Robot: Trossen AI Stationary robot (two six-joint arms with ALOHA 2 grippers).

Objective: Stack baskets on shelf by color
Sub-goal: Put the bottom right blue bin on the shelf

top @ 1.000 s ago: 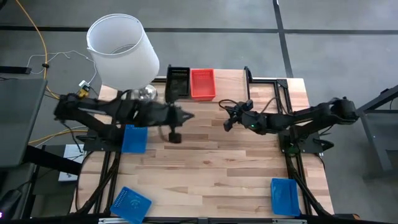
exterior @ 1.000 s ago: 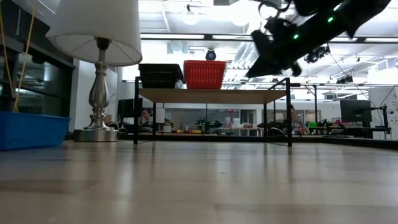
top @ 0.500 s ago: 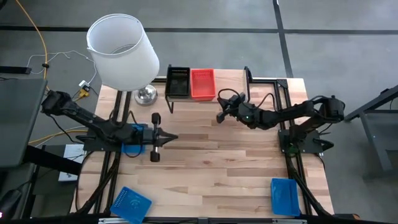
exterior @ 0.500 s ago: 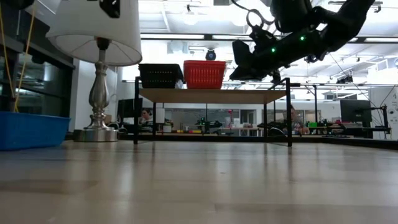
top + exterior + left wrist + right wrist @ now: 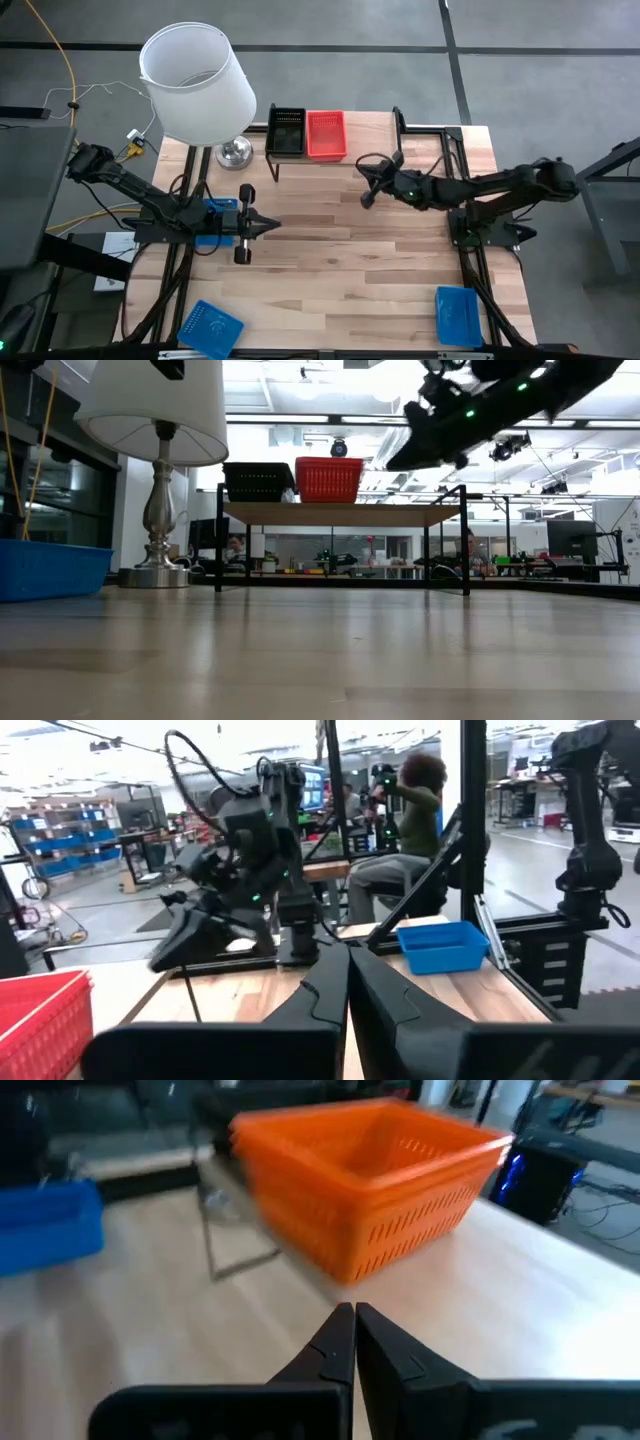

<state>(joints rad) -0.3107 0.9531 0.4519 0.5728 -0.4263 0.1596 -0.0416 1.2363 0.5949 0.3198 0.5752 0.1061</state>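
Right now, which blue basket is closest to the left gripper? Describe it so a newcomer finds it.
Start at the white lamp at the table's far left corner. Come toward the near edge to the left gripper; the blue basket lies partly under that arm. The other two blue baskets sit at the near corners.

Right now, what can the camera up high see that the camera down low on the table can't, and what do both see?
Only the high view shows the left gripper, hanging above the table's left side by a blue plastic mesh basket, plus two more blue baskets at the near corners.

Only the low view shows the room behind the table, with its ceiling lights.

Both show the white-shaded lamp, the black mesh basket and the red-orange mesh basket side by side on the low wooden shelf, and the right gripper, empty, beside the shelf.
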